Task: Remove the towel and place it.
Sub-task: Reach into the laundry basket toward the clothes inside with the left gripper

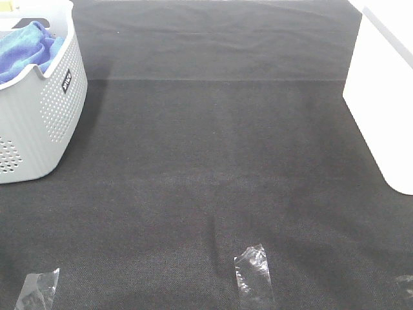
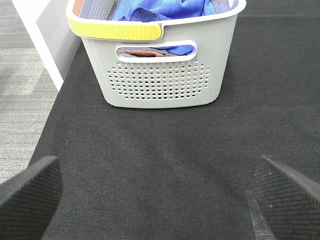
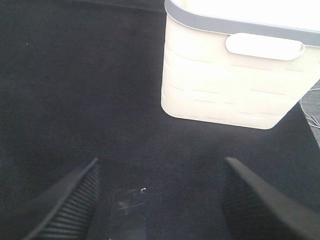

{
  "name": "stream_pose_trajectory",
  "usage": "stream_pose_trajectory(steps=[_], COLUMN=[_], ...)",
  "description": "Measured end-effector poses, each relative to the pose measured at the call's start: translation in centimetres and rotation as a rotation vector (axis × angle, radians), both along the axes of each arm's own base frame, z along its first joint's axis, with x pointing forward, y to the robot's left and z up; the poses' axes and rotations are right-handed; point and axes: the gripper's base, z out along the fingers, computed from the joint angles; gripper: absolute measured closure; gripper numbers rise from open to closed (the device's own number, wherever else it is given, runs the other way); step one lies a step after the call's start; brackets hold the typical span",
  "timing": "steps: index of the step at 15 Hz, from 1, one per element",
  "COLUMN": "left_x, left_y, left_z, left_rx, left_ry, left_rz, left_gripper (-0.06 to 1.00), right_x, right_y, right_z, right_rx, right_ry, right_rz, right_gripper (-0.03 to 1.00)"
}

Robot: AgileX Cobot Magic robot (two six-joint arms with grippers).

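Observation:
The bright blue towel (image 1: 24, 48) lies bunched inside the grey perforated basket (image 1: 48, 116) at the far left of the black mat. In the left wrist view the towel (image 2: 160, 10) shows above the rim of the basket (image 2: 160, 82) and through its handle slot. My left gripper (image 2: 160, 195) is open, high over the mat, well short of the basket, with nothing between its fingers. My right gripper (image 3: 160, 200) is open too, over bare mat, facing the white bin (image 3: 235, 75). Neither gripper shows in the high view.
A white bin (image 1: 387, 97) stands at the right edge of the mat. Clear tape patches (image 1: 253, 274) lie on the mat near the front edge, one at the left (image 1: 39, 290). Something brownish (image 2: 137, 51) shows through the basket's slot.

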Motion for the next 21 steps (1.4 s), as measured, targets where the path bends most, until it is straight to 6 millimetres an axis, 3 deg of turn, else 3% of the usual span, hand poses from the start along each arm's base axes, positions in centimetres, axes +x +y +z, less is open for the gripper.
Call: stream_pose_trajectory(steps=[7,11,16,19,21], left_x=[0.1,1.4,2.8,6.2,9.9], left_y=[-0.1,-0.3,-0.3,-0.2,0.0], left_z=[0.0,0.2,5.2,8.7,11.5], left_rx=[-0.01,-0.043,0.069,0.2,0.332], left_ry=[0.005,0.084,0.207,0.321,0.37], left_rz=[-0.007,-0.026,-0.098,-0.195,-0.295], left_gripper=[-0.05,-0.05,-0.05,-0.05,-0.05], right_x=[0.0,0.0,0.0,0.0,0.0], right_y=[0.0,0.0,0.0,0.0,0.0], right_z=[0.0,0.0,0.0,0.0,0.0], right_rx=[0.0,0.0,0.0,0.0,0.0], right_ry=[0.0,0.0,0.0,0.0,0.0], right_rz=[0.0,0.0,0.0,0.0,0.0], right_gripper=[0.28,0.28,0.28,0.28,0.28])
